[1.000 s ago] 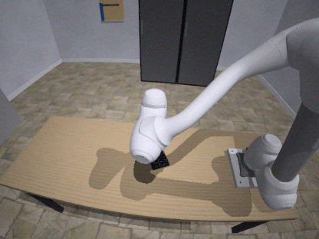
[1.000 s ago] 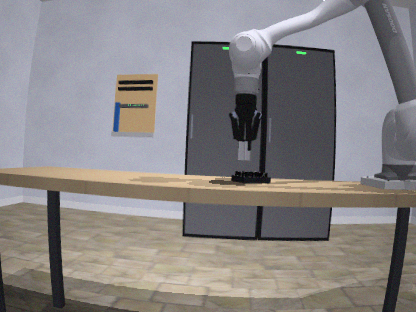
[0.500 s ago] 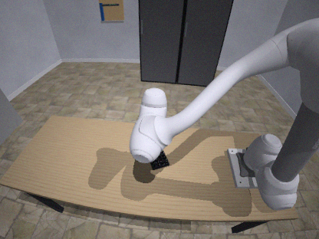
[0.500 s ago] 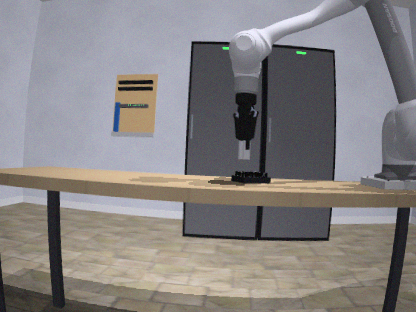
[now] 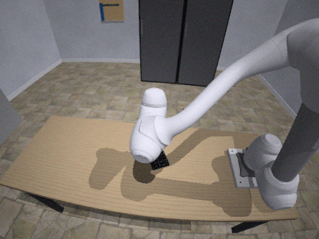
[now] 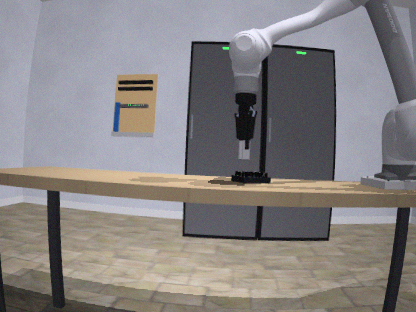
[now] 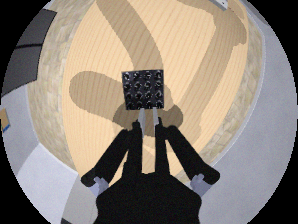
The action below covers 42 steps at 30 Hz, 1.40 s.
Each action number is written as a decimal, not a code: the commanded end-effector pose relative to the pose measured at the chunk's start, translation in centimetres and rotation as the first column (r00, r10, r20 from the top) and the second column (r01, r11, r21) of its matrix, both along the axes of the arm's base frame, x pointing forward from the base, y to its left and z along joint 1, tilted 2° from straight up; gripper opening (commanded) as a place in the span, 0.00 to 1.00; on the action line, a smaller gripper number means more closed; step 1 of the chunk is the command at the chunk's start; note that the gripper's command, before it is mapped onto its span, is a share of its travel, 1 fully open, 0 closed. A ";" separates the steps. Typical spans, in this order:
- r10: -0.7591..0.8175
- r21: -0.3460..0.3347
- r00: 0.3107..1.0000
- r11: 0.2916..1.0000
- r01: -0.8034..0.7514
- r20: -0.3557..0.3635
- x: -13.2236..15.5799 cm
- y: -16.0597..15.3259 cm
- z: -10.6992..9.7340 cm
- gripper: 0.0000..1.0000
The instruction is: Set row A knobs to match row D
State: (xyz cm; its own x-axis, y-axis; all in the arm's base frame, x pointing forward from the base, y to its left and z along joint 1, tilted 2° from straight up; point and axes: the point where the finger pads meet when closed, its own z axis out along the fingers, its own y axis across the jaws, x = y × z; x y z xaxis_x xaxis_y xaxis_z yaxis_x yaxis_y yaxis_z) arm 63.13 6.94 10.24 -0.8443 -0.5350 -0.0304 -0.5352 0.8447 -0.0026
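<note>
Black box (image 5: 159,161) (image 6: 251,177) (image 7: 143,90) sits on the bench (image 5: 73,142) (image 6: 100,184) (image 7: 100,55); higher than the box, my end effector (image 6: 244,158) (image 7: 149,113) stands narrowly apart, gripping nothing.

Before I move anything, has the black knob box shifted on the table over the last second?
No, the knob box looks unmoved: same spot left of the arm's base plate from above.
</note>
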 end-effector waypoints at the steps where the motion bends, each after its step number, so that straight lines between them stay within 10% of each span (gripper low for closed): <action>1: -0.001 -0.002 1.000 1.000 0.001 0.002 0.1 0.1 0.4 0.12; 42: -0.002 -0.002 1.000 1.000 0.002 0.002 0.2 0.1 0.0 0.12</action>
